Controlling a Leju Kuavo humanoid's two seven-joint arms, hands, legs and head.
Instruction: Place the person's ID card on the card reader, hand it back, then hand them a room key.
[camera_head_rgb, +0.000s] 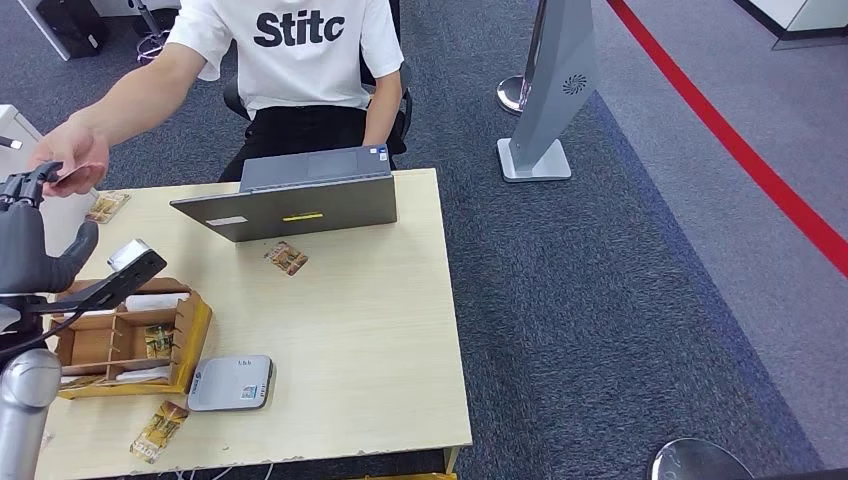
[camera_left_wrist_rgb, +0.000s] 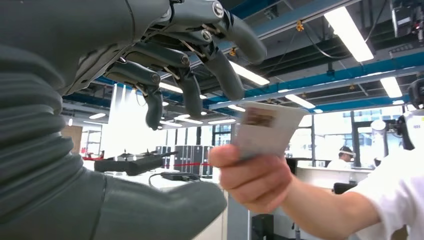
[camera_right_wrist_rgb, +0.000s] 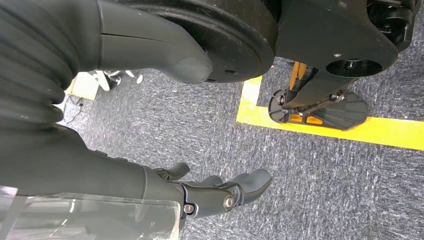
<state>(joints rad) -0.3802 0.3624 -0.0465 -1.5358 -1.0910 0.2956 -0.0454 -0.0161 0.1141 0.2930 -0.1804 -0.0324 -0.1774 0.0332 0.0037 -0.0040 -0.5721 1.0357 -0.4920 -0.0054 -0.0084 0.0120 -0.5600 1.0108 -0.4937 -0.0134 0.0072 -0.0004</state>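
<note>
Fingers (camera_left_wrist_rgb: 190, 90) of the left hand (camera_left_wrist_rgb: 165, 60) are spread and empty, arched just beside the ID card (camera_left_wrist_rgb: 265, 127) pinched in the person's hand (camera_left_wrist_rgb: 252, 175), while the right hand (camera_right_wrist_rgb: 220, 192) hangs open over the carpet (camera_right_wrist_rgb: 325, 190).

Pale ID card (camera_left_wrist_rgb: 266, 127) pinched upright in person's hand (camera_left_wrist_rgb: 252, 175); grey card reader (camera_head_rgb: 232, 382) flat on table (camera_head_rgb: 380, 350).
</note>
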